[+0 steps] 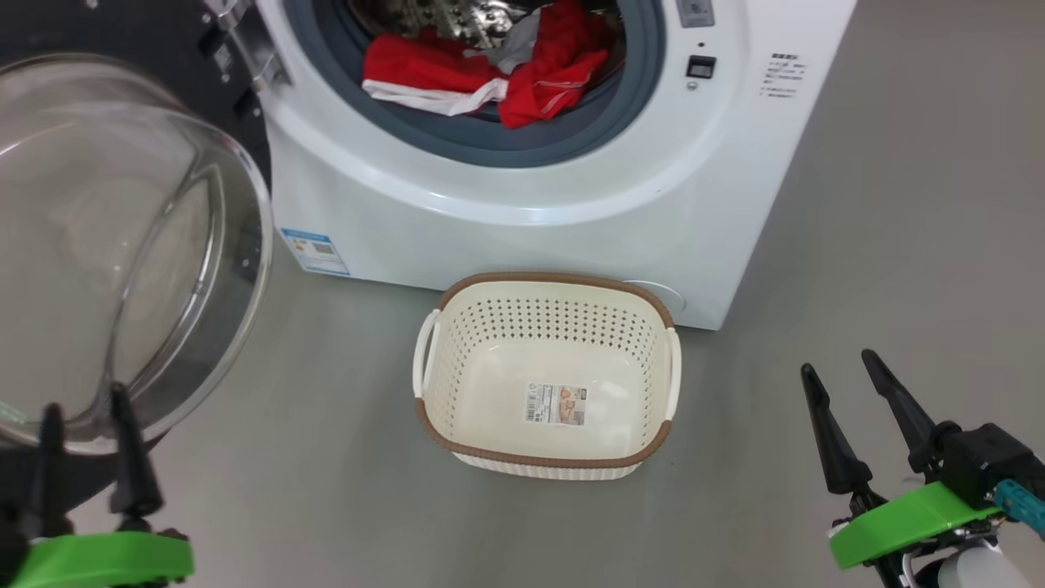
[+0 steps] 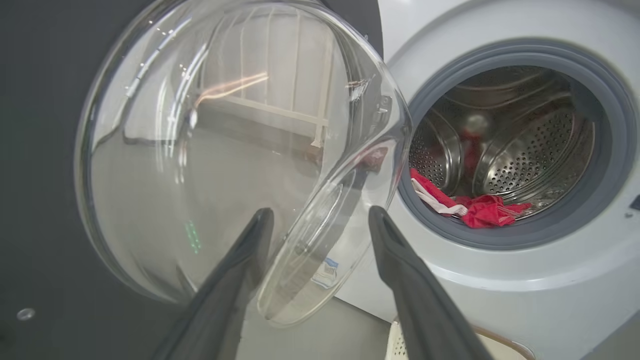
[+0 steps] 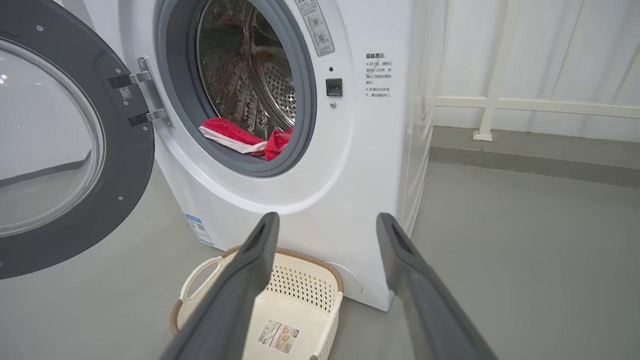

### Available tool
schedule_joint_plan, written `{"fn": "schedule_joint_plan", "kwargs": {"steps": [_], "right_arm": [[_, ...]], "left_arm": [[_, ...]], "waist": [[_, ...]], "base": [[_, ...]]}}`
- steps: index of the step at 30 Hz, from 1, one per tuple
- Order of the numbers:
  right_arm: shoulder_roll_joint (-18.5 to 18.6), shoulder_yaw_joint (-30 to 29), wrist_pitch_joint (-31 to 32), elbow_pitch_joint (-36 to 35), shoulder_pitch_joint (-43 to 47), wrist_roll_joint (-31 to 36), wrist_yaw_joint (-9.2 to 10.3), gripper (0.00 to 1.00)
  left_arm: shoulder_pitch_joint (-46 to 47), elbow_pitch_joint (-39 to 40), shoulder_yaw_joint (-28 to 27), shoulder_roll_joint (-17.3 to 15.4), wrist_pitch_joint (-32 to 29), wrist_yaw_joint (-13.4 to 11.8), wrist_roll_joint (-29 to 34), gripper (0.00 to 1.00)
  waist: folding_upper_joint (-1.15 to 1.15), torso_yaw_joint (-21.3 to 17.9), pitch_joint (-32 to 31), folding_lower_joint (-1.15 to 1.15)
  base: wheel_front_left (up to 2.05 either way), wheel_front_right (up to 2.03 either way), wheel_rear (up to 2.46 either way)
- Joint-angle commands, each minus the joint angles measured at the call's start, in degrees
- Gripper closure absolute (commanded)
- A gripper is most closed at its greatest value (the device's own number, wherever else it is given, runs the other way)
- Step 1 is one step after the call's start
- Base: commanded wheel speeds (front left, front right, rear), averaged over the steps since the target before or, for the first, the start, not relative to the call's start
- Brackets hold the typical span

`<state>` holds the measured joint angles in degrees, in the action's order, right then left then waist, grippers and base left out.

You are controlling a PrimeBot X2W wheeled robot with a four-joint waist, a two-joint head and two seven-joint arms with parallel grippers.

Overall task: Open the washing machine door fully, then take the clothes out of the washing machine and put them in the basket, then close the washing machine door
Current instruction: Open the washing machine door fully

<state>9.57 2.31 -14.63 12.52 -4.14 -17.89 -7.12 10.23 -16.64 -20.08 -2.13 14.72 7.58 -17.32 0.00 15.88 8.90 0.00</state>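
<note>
The white washing machine (image 1: 571, 237) stands with its door (image 1: 122, 245) swung wide to the left, glass bowl bulging toward me. Red clothes (image 1: 490, 73) with white trim lie at the front of the steel drum, partly over the grey ring. On the floor in front sits the cream basket (image 1: 543, 279), nothing in it but its base sticker. My left gripper (image 1: 85, 400) is open at the lower edge of the glass bowl, gripping nothing. In the left wrist view the left gripper (image 2: 320, 212) faces the door (image 2: 210, 150) and clothes (image 2: 475, 207). My right gripper (image 1: 839, 363) is open, right of the basket.
The right wrist view looks past the open right gripper (image 3: 327, 217) at the basket (image 3: 305, 290), the door's black rim (image 3: 125, 165) on its hinge and the clothes (image 3: 235, 137). Grey floor spreads to the right. A white railing (image 3: 500, 102) runs along the far wall.
</note>
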Motion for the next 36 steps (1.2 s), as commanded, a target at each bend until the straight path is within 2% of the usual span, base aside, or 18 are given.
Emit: {"fn": "schedule_joint_plan", "kwargs": {"steps": [1, 5, 12, 27, 36], "right_arm": [[0.3, 0.7, -0.4, -1.6, 0.6, -0.4, -0.36, 0.0], [0.1, 0.2, -0.4, -1.7, 0.8, -0.4, -0.36, 0.0], [-0.1, -0.7, -0.4, -2.0, 1.0, -0.4, -0.36, 0.0], [-0.8, -2.4, -0.4, -2.1, 2.3, -1.1, -0.36, 0.0], [-1.3, -2.4, -0.4, -2.2, 2.5, -1.3, -0.36, 0.0]], "left_arm": [[-0.6, 2.1, -0.6, -1.2, 0.3, -0.1, -0.2, 0.0], [-2.2, 3.6, 3.5, -1.4, 0.3, -0.1, -0.8, 0.0], [-3.9, 6.6, 9.9, -3.4, 0.3, -0.1, -2.0, 0.0], [-4.8, 7.0, 16.9, -4.6, 0.3, -0.1, -5.6, 0.0], [-6.3, 7.0, 16.6, -4.3, 0.3, -0.1, -5.9, 0.0]], "waist": [[0.0, -1.2, -0.6, 0.0], [0.0, -3.2, -1.0, 0.0], [0.0, -7.2, -1.2, 0.0], [0.0, -14.9, -2.0, 0.0], [0.0, -19.0, -2.5, 0.0]], "base": [[0.0, 0.0, 0.0], [0.0, 0.0, 0.0], [0.0, 0.0, 0.0], [0.0, 0.0, 0.0], [0.0, 0.0, 0.0]]}}
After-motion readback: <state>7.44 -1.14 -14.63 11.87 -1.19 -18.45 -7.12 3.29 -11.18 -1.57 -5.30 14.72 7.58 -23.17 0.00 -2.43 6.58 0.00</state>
